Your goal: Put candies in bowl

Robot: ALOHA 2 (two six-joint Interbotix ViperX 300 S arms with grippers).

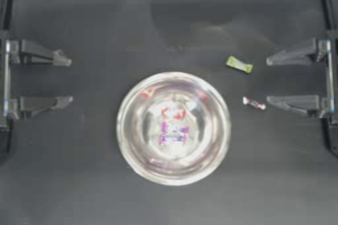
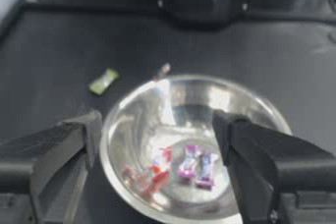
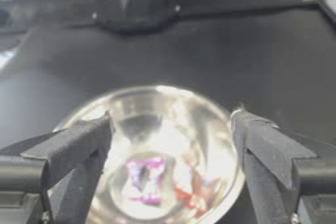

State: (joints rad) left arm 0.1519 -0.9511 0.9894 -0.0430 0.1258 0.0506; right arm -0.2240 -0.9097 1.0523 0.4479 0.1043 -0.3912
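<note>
We are seeing three candies (image 1: pixel 173 126), red, magenta and purple, lying inside the shiny bowl (image 1: pixel 129 135). The green candy (image 1: pixel 239 64) and red-white candy (image 1: pixel 253 103) are lying right of it. Both grippers, left (image 1: pixel 66 82) and right (image 1: pixel 272 82), are waiting wide open, empty.

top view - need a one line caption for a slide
Three candies in the bowl; lime green candy and red-white candy on the table; open left gripper and right gripper at the sides.

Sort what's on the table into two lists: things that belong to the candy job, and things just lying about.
Belongs to the job:
bowl, mid-table
three candies in the bowl
lime green candy, on the table
red-white candy, on the table
left gripper, drawn back, open
right gripper, drawn back, open

Lying about:
nothing visible
</note>
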